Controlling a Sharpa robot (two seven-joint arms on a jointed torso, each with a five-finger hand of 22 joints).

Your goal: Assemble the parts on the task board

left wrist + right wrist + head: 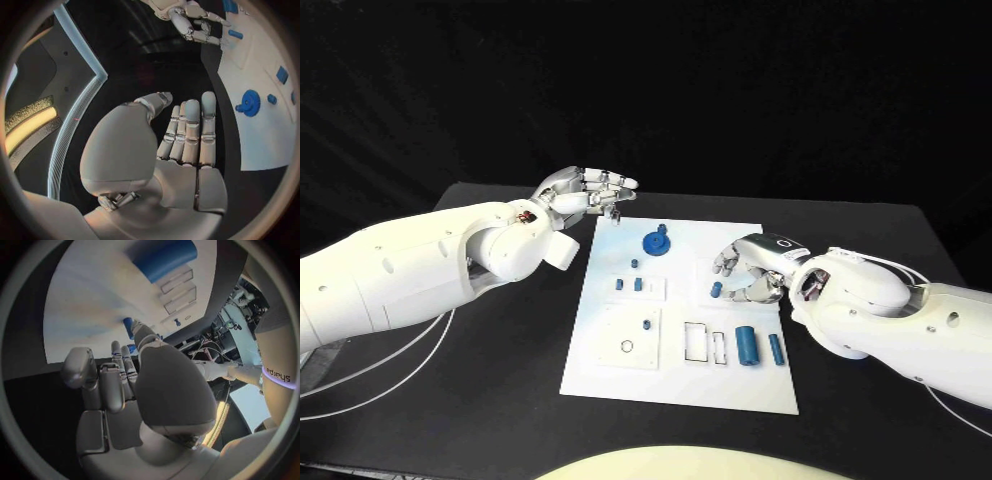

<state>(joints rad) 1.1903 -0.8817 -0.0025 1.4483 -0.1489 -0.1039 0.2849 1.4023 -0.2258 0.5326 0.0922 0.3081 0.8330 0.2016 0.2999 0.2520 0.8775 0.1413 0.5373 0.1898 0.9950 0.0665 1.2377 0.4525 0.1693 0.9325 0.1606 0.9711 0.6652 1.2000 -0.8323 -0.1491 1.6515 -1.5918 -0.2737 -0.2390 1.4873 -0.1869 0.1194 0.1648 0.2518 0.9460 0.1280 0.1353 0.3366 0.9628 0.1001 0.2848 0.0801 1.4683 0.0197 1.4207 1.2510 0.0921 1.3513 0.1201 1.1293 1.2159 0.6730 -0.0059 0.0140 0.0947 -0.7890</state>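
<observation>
Head view, task board: flat on the black tabletop, bearing a blue gear and small blue parts.
Head view, left hand: above the board's far left corner, fingers loosely apart, holding nothing.
Head view, right hand: curled over a small blue peg; grip not discernible.
Left wrist view, left hand: fingers straight, empty, beside the board.
Right wrist view, right hand: fingers bent toward the board.

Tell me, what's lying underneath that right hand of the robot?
The right hand hovers over the white task board. A small blue part shows on the board beside its fingertips. Whatever lies directly beneath the palm is covered, so I cannot tell.
</observation>
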